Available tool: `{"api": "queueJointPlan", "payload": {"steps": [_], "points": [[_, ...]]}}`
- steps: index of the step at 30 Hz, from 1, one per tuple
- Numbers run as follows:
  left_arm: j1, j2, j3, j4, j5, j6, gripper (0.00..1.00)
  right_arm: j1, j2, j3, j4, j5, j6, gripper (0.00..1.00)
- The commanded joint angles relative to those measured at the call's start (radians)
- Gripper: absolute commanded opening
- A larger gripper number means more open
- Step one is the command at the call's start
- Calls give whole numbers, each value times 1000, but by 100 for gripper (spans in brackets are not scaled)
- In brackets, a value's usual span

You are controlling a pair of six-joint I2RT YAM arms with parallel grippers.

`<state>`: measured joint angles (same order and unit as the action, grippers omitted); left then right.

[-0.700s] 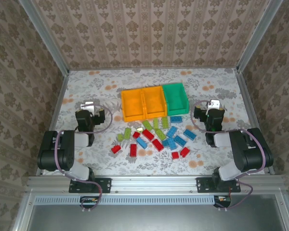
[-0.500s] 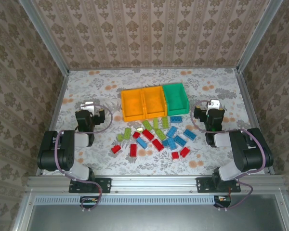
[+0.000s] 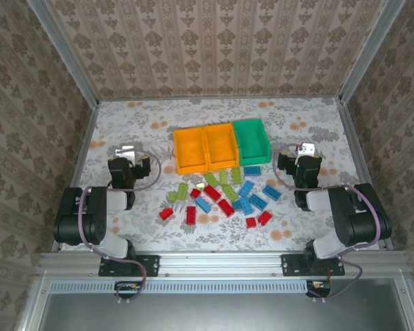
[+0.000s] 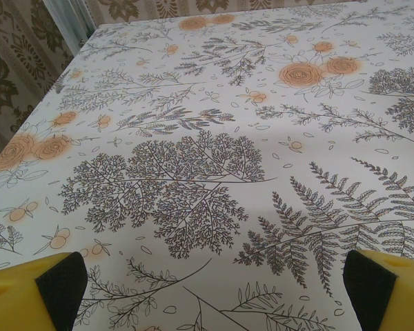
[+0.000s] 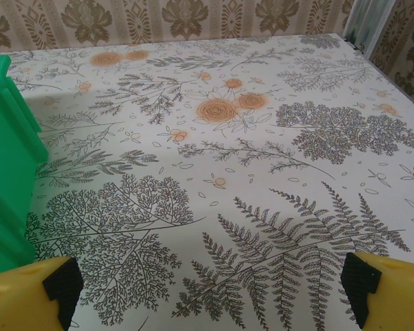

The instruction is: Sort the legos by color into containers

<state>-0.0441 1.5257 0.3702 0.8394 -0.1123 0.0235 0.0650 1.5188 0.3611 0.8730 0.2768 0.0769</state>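
The legos lie scattered on the flowered tablecloth in front of the bins: red ones (image 3: 191, 214), blue ones (image 3: 246, 188) and lime green ones (image 3: 182, 191). The containers stand in a row behind them, two orange bins (image 3: 190, 153) (image 3: 221, 146) and a green bin (image 3: 252, 141). My left gripper (image 3: 126, 150) rests folded back at the left, well away from the bricks. Its yellow fingers (image 4: 27, 293) stand wide apart over bare cloth, so the left gripper (image 4: 217, 296) is open and empty. My right gripper (image 3: 306, 149) sits right of the green bin (image 5: 7, 158). The right gripper (image 5: 212, 289) is open too, nothing between its fingers (image 5: 390, 293).
Patterned walls and metal posts (image 3: 83, 83) close the table on three sides. The arms' black bases (image 3: 90, 221) (image 3: 352, 217) stand at the near edge by the metal rail (image 3: 221, 262). Bare cloth lies to the left and right of the bins.
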Motion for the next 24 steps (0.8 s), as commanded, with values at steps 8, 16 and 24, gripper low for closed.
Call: {"api": "queueJointPlan", "payload": {"steps": [8, 16, 24], "points": [[6, 11, 26, 36, -10, 13, 100, -5, 11, 24, 27, 12, -12, 100], [6, 11, 26, 35, -9, 13, 100, -5, 11, 25, 25, 12, -12, 100], [2, -22, 53, -28, -18, 20, 100, -5, -4, 36, -4, -55, -40, 100]]}}
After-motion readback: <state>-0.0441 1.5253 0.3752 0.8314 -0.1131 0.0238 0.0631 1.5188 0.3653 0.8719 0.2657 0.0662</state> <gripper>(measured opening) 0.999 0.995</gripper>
